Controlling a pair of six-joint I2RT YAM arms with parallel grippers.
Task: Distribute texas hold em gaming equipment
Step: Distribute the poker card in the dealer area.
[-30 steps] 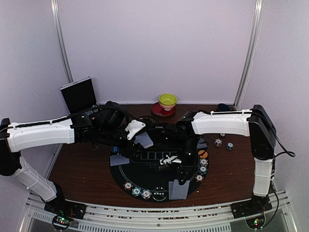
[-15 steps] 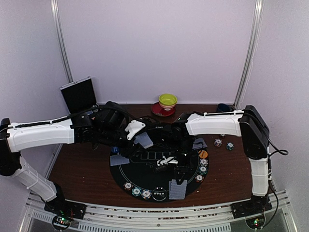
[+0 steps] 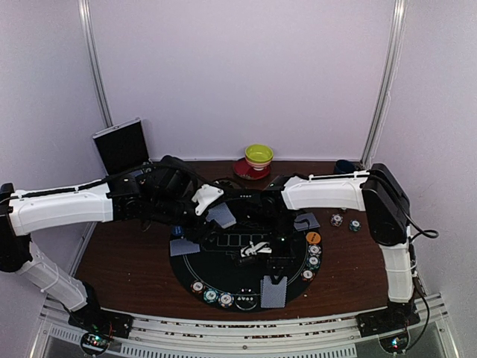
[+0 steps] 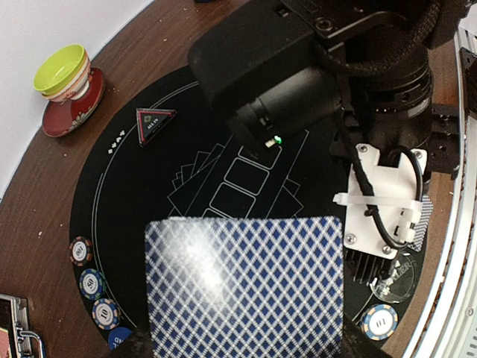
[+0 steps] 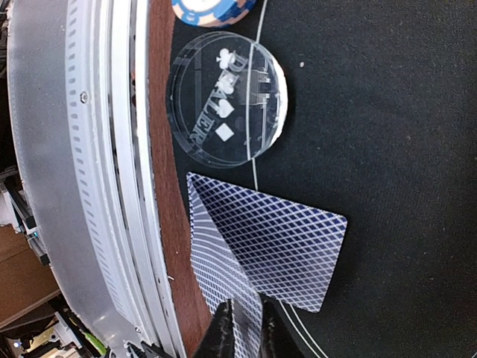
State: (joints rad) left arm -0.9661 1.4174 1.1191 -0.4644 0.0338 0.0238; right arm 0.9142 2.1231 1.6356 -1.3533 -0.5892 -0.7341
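Note:
My left gripper (image 3: 216, 211) hovers over the back left of the black round mat (image 3: 223, 262), shut on a blue-diamond-backed playing card (image 4: 246, 287) that hides its fingers. My right gripper (image 5: 247, 317) points down at the mat's front edge (image 3: 277, 277). Its jaws are nearly together on the edge of a bent, tilted card (image 5: 216, 268). A second card (image 5: 287, 242) lies flat beside it. A clear dealer disc (image 5: 227, 104) and a striped chip (image 5: 212, 9) lie close by. More chips line the mat's front left (image 3: 211, 295) and right rim (image 3: 314, 255), by an orange button (image 3: 313, 237).
A yellow-green bowl on a red saucer (image 3: 258, 156) and a dark mug (image 3: 344, 165) stand at the back. A black case (image 3: 121, 145) stands open at back left. Two loose chips (image 3: 337, 220) and a card pile (image 3: 306, 221) lie right of the mat; cards (image 3: 184, 247) lie left.
My right arm has come down a little at the front edge, its elbow swinging left. The left arm with its card has hardly moved.

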